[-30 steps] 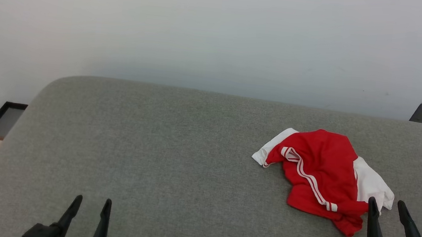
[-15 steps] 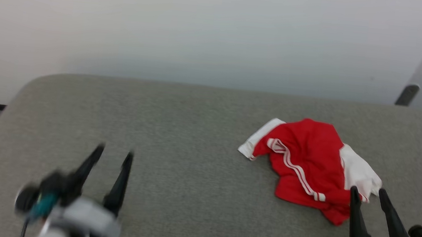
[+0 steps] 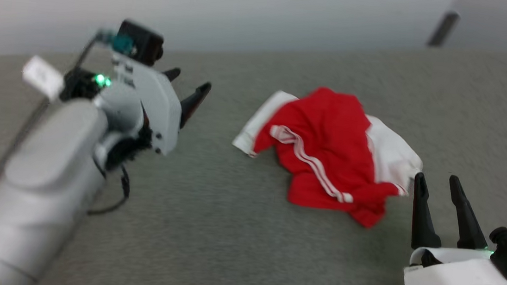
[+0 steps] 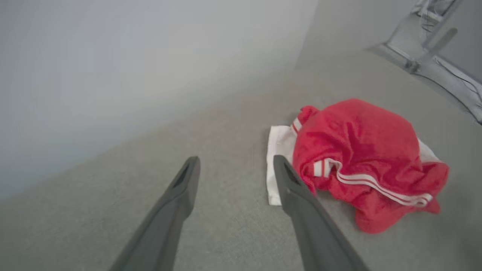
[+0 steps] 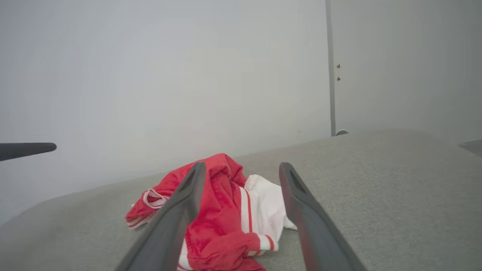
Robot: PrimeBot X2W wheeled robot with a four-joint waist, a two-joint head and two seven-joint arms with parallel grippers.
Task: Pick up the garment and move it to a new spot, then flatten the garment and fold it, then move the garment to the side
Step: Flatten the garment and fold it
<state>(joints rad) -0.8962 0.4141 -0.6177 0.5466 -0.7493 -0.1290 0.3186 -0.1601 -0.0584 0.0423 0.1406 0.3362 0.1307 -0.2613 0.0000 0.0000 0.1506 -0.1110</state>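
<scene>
The garment [image 3: 327, 149] lies crumpled on the grey padded surface [image 3: 207, 231], red with white sleeves and white-and-red striped trim; its print is hidden in the folds. It also shows as a heap in the left wrist view [image 4: 361, 158] and the right wrist view [image 5: 222, 218]. My left gripper [image 3: 184, 87] is raised above the surface to the garment's left, open and empty, fingers pointing toward it. My right gripper [image 3: 435, 183] stands open and empty just beside the garment's near right edge, apart from the cloth.
A pale wall [image 3: 248, 7] runs behind the surface. A dark metal leg [image 3: 441, 22] stands at the far right corner, with a metal frame [image 4: 444, 71] beyond the surface's far end. Bare grey padding lies left of and in front of the garment.
My left arm has swung up and forward from the lower left, toward the garment. The head camera has turned right, shifting the whole picture. The right gripper stays by the garment's near edge.
</scene>
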